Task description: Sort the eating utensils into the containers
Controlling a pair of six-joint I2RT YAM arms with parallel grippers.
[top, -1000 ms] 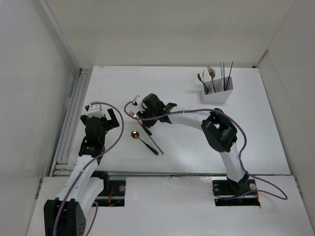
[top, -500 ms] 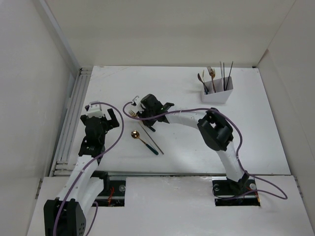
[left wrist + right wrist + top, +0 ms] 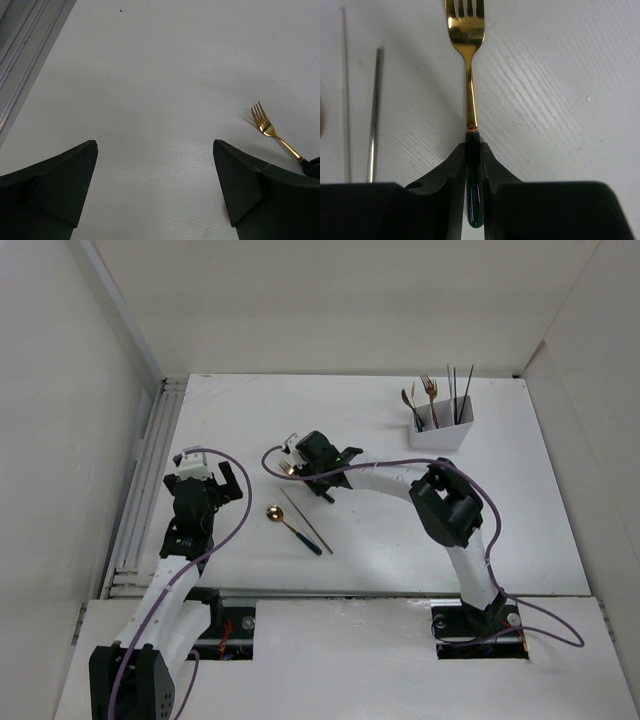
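Fork (image 3: 466, 35), glossy gold tines and neck on a dark green handle, sits left of centre on the ribbed white tabletop (image 3: 560, 90), with the right claw (image 3: 472, 155) clenched on its handle. The right wrist view shows a thin dark chopstick (image 3: 374, 110) alongside. The left claw (image 3: 155, 146) gapes wide over bare surface.

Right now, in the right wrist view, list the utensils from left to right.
thin stick → grey chopstick → gold fork, its dark handle clamped in the right pincer.
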